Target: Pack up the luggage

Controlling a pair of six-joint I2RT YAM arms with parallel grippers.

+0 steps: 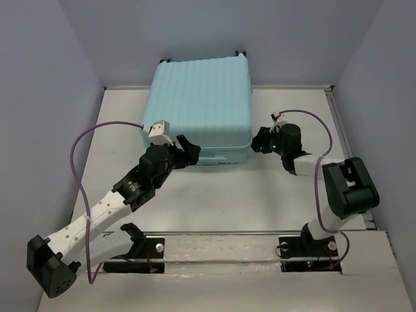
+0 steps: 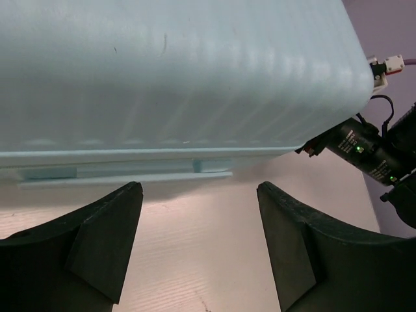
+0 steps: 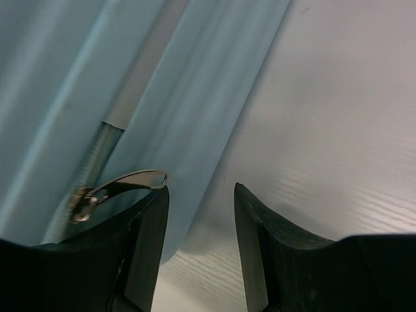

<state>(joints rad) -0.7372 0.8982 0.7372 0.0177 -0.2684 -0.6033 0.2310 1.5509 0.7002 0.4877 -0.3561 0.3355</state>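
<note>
The luggage (image 1: 201,104) is a pale aqua ribbed hard-shell suitcase lying shut and flat at the far middle of the table. My left gripper (image 1: 185,148) is open and empty just in front of its near left edge. In the left wrist view the luggage (image 2: 182,78) fills the top, and my left gripper (image 2: 198,192) is over bare table. My right gripper (image 1: 259,140) is open at the near right corner. In the right wrist view, my right gripper (image 3: 198,192) has its left finger just under a metal zipper pull (image 3: 127,182) on the luggage (image 3: 195,78).
The white table (image 1: 214,195) is walled by lilac panels on the left, right and back. A metal rail (image 1: 221,234) runs along the near edge by the arm bases. Purple cables (image 1: 78,149) loop beside each arm. The right arm's wrist (image 2: 370,153) shows in the left wrist view.
</note>
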